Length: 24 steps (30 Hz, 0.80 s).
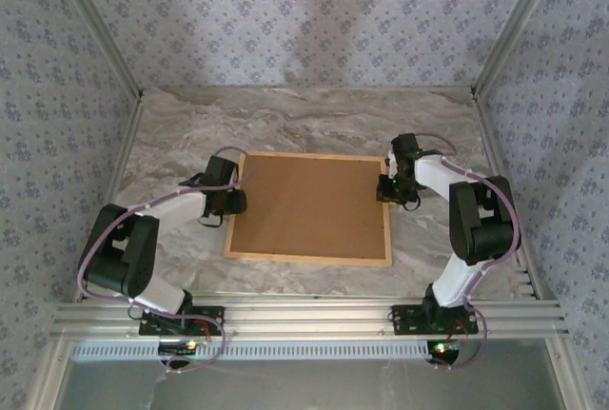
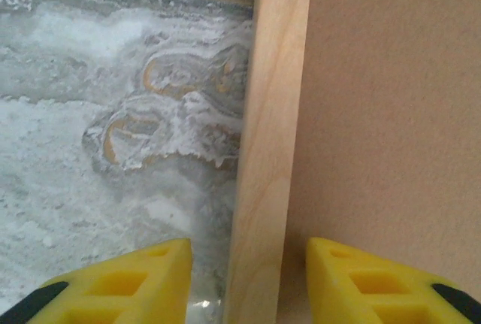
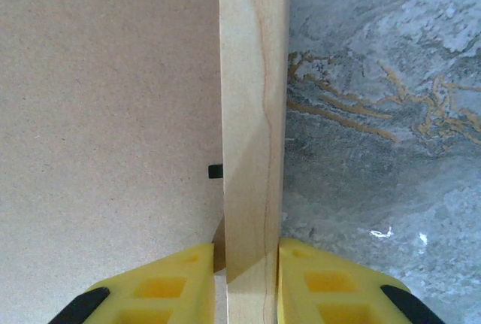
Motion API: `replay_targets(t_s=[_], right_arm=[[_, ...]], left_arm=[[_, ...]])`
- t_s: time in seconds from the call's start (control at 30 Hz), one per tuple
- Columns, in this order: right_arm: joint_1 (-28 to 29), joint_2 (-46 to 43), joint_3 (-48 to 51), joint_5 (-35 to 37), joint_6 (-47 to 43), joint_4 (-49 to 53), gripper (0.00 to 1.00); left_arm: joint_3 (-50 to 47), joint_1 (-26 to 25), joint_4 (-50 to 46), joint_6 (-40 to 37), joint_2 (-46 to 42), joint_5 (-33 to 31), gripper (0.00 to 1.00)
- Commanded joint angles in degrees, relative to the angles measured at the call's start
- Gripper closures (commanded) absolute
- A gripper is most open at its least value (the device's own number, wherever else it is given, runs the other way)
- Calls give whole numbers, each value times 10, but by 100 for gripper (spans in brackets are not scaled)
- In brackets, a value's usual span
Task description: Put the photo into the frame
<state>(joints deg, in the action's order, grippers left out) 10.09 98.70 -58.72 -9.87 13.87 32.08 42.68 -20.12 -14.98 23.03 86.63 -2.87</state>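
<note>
The frame [image 1: 309, 260] lies flat mid-table with its brown backing board [image 1: 309, 205] facing up. The photo is hidden. My left gripper [image 1: 238, 203] sits at the frame's left edge. In the left wrist view it [image 2: 249, 245] stands open, its yellow fingers astride the light wood rail [image 2: 274, 113] with a gap on each side. My right gripper [image 1: 388, 188] is at the right edge. In the right wrist view it [image 3: 246, 247] is part open astride the right rail [image 3: 252, 76], one pad on the outer side and the other close against the inner side.
A small black tab [image 3: 216, 171] sits on the board beside the right rail. Marbled grey tabletop [image 1: 314, 115] surrounds the frame. Patterned walls and aluminium posts [image 1: 95, 29] enclose the back and sides.
</note>
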Motion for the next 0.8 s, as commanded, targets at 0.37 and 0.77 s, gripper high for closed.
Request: replay_targets(t_s=[0.37, 0.77], right_arm=[[-8, 13, -7, 2, -17, -15, 75], [-14, 18, -5, -6, -17, -25, 75]], left_arm=[[121, 59, -40, -23, 67, -4, 56], [208, 61, -53, -38, 160, -2, 57]])
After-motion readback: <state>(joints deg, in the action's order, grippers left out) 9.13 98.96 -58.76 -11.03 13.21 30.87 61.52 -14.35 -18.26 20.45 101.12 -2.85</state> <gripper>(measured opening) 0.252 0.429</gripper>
